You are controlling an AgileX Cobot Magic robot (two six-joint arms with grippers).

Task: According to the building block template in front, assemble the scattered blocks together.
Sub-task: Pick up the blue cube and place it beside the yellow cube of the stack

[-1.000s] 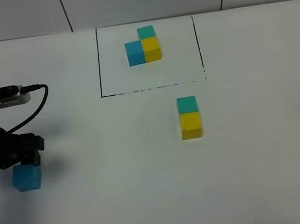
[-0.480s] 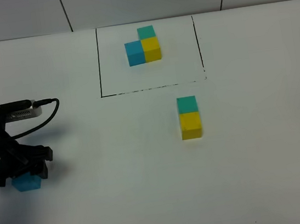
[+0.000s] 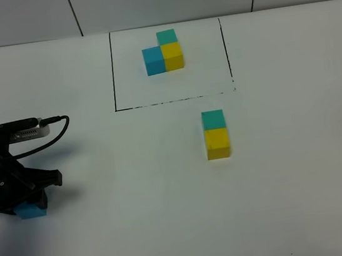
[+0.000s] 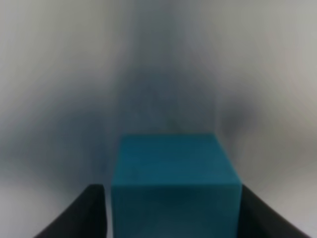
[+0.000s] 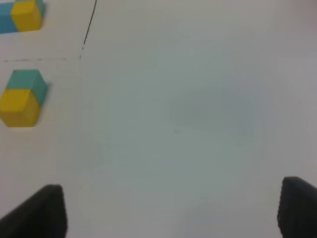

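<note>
The building block template, a blue, yellow and teal cluster, sits inside the black drawn rectangle at the back. The teal-green cube and the yellow cube stand touching, teal behind yellow, just in front of the rectangle. They also show in the right wrist view, the teal cube and the yellow cube. The sky-blue cube lies at the far left, mostly hidden by my left gripper. In the left wrist view the blue cube sits between the fingers, with a thin gap on one side. My right gripper is open and empty, out of the exterior view.
The black rectangle line runs in front of the template. The left arm's cable loops above the gripper. The white table stretches around the cubes.
My left gripper has moved toward the front and lowered over the blue cube, which now shows only at its lower edge. The other cubes have not moved.
</note>
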